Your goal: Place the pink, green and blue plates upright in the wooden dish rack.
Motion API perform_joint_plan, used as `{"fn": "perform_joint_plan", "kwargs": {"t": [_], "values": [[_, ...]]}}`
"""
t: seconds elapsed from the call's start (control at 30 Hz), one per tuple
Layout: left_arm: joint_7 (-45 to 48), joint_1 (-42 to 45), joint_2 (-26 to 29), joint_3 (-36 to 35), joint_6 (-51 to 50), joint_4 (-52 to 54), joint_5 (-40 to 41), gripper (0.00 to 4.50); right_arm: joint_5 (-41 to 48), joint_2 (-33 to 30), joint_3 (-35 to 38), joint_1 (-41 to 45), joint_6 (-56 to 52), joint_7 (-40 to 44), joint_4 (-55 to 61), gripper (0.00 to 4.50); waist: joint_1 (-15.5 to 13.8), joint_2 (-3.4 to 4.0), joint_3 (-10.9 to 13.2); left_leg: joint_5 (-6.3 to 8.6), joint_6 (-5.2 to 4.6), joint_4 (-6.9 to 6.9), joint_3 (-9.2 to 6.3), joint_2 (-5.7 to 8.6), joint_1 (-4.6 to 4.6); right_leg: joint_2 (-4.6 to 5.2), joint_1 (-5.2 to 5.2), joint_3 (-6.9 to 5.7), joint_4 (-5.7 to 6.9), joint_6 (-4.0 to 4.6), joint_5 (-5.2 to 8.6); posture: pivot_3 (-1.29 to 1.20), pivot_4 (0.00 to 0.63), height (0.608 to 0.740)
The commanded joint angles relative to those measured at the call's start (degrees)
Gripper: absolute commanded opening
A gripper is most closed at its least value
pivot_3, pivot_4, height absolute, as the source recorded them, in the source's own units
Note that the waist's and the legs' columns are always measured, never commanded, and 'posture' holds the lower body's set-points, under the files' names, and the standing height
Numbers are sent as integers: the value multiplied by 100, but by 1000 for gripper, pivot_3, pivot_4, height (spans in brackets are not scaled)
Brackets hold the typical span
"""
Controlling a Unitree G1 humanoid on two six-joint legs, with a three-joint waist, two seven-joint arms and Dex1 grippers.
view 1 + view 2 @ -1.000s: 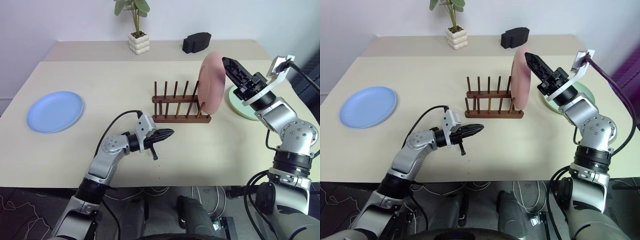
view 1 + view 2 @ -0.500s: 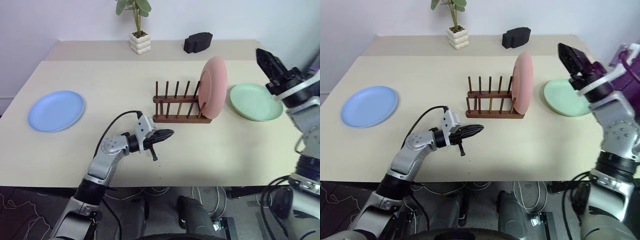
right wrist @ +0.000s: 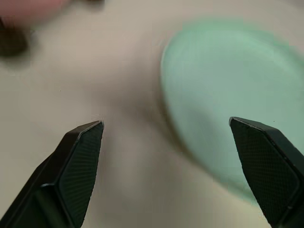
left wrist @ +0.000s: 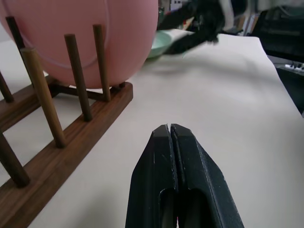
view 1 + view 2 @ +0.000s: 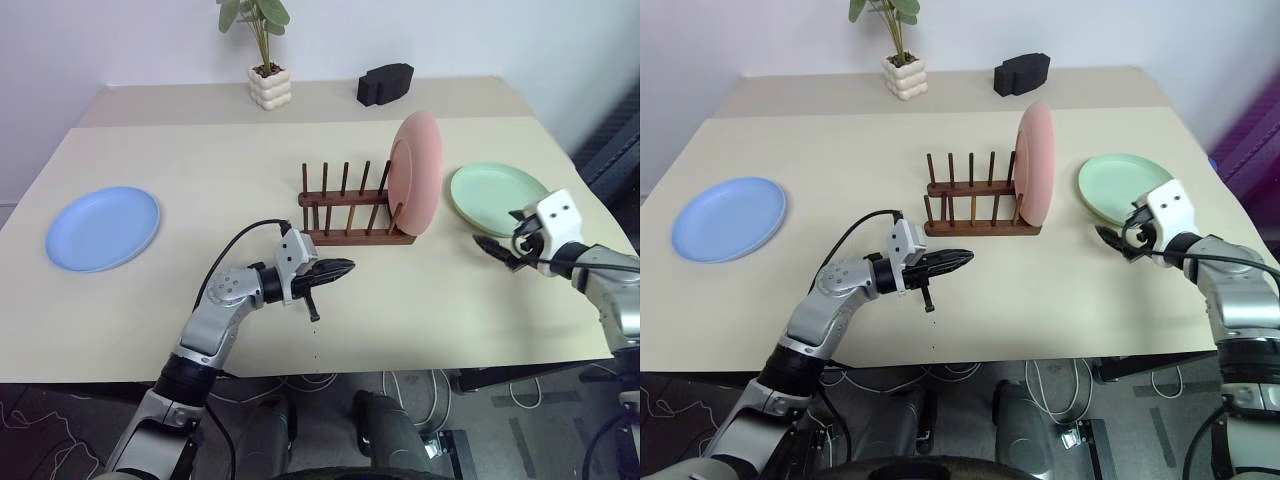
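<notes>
Right gripper (image 3: 166, 166), jaws wide and empty, sits just beside the near edge of the flat green plate (image 5: 498, 198); left gripper (image 4: 175, 156), closed and empty, is farther away.

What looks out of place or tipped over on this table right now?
Nothing stands out. The pink plate stands upright at the right end of the rack; the green plate and blue plate lie flat on the table, nothing spilled.
</notes>
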State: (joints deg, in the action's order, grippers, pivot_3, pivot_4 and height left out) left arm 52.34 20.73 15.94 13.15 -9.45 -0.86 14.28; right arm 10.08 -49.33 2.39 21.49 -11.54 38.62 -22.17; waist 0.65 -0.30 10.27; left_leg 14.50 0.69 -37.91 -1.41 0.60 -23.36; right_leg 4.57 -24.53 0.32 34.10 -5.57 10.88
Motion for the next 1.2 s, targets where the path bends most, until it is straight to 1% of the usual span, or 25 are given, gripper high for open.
{"fn": "perform_joint_plan", "kwargs": {"t": [0.03,0.13,0.23,0.27,0.4,0.43,0.47,0.67,0.8,0.97,1.03,1.1,1.2], "values": [[18,46,1,5,115,85,6,0,-660,6,-272,494,749,-40,-824,4312,6,1,0,0,0,0,1,0,1,0,0,1,1,0,0,0,150,736],[-4,15,7,4,110,116,5,0,-947,122,-456,782,1178,-6,-1414,4312,10,-2,0,0,0,0,1,0,3,-1,1,4,1,0,0,0,150,736],[-36,-26,19,-5,86,178,8,0,-1179,260,-525,1052,1512,-147,-1920,3524,10,-3,0,0,0,0,1,0,4,-2,4,4,0,0,0,0,150,736],[-48,-39,25,-9,79,198,10,0,-1306,270,-573,1101,1638,-207,-2044,3087,11,-3,0,0,0,0,2,0,5,-2,4,6,0,0,-1,0,150,736],[-78,-81,50,-30,49,257,26,0,-1545,315,-628,1185,1924,-367,-2302,1026,-8,-3,0,0,0,-1,1,1,5,-1,6,7,1,0,-1,0,150,736],[-82,-89,55,-35,43,272,37,0,-1574,329,-626,1191,1965,-399,-2324,618,-12,-3,0,0,0,-1,1,2,5,1,6,8,1,0,-1,0,150,736],[-84,-93,58,-40,36,284,49,0,-1591,345,-612,1187,1994,-432,-2323,46,-12,-3,0,0,0,-1,1,4,5,2,6,9,0,0,0,0,150,736],[-62,-90,62,-38,18,305,93,0,-1643,301,-416,940,1921,-832,-1838,11,-4,-3,0,0,0,-1,1,4,5,1,7,11,1,-1,0,0,150,736],[-41,-71,61,-24,-9,303,108,0,-1539,30,134,529,1623,-1238,-561,11,-8,3,2,0,0,-1,0,5,4,2,6,11,2,-1,0,0,150,736],[9,-39,30,15,-13,253,115,0,-1484,-185,843,491,1197,-1574,764,11,2,23,11,0,0,-1,9,6,5,2,0,22,4,-3,0,0,150,736],[31,-19,4,31,3,218,109,0,-1392,-229,1035,696,1006,-1590,1313,11,4,23,11,2,-3,-1,8,4,5,-2,0,21,5,-3,0,0,150,736],[38,7,-36,35,52,173,93,0,-947,-147,1116,1205,775,-1372,2108,11,22,27,13,2,-4,-1,9,4,6,-3,-1,22,4,-3,0,0,150,736],[54,20,-60,26,84,143,81,0,-368,25,976,1678,421,-980,2911,11,32,36,19,4,-7,0,16,1,7,-4,-6,27,9,-3,0,0,150,736]]}}
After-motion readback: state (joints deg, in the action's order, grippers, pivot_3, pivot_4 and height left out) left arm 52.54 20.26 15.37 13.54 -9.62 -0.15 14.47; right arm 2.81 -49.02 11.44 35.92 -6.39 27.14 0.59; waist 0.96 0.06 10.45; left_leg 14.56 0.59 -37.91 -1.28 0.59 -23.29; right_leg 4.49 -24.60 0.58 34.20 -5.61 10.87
